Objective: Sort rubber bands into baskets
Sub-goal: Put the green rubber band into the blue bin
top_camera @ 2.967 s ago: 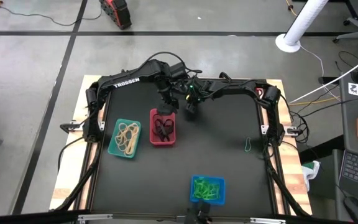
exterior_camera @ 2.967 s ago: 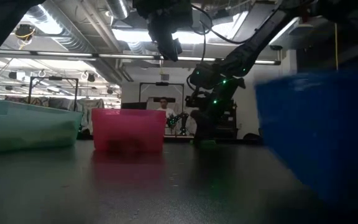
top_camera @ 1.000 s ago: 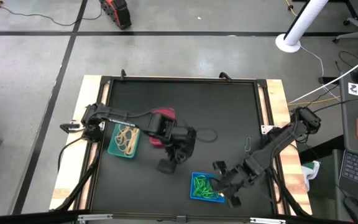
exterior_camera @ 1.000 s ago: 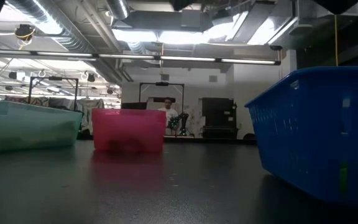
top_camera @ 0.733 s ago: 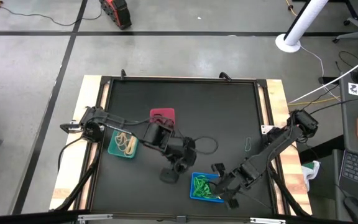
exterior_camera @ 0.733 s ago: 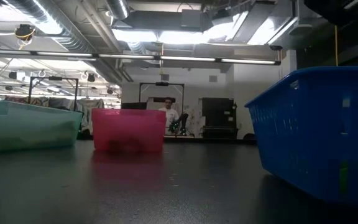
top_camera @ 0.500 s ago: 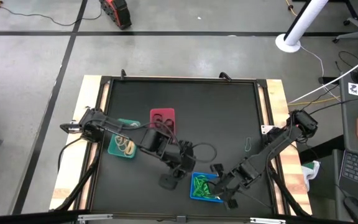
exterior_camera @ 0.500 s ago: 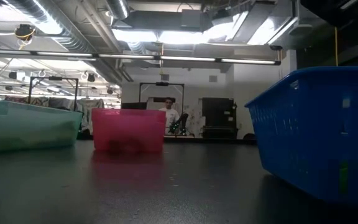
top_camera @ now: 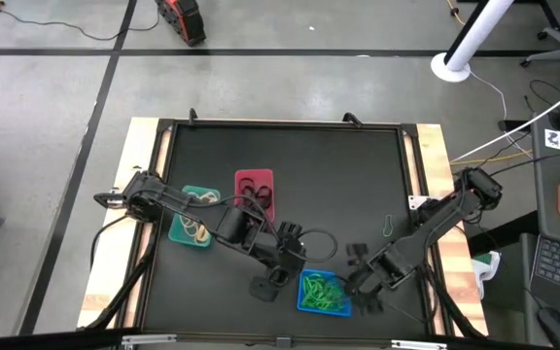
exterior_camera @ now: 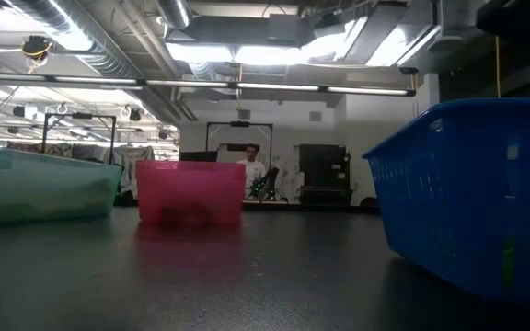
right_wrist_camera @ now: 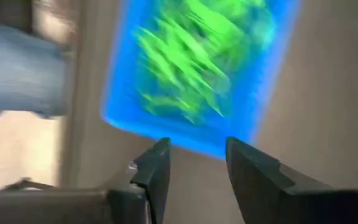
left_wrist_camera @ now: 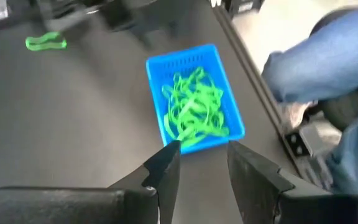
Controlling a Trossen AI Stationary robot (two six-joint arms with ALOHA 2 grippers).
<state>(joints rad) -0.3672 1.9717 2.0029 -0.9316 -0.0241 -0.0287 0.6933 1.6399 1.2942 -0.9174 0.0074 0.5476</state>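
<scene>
Now the last green band lies on the worktop beyond the right claw — empty, fingers apart — nearer it than the left.

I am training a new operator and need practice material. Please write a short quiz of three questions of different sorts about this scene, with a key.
1. True or false: the blue basket holds green rubber bands.
2. Multiple choice: a single green rubber band lies loose on the table. Where is it?
A. between the red basket and the teal basket
B. near the right arm's side of the table
C. inside the red basket
3. Fill in: the jaws of the right tool stand ____ with nothing between them.

Key: 1 true; 2 B; 3 open.
</scene>
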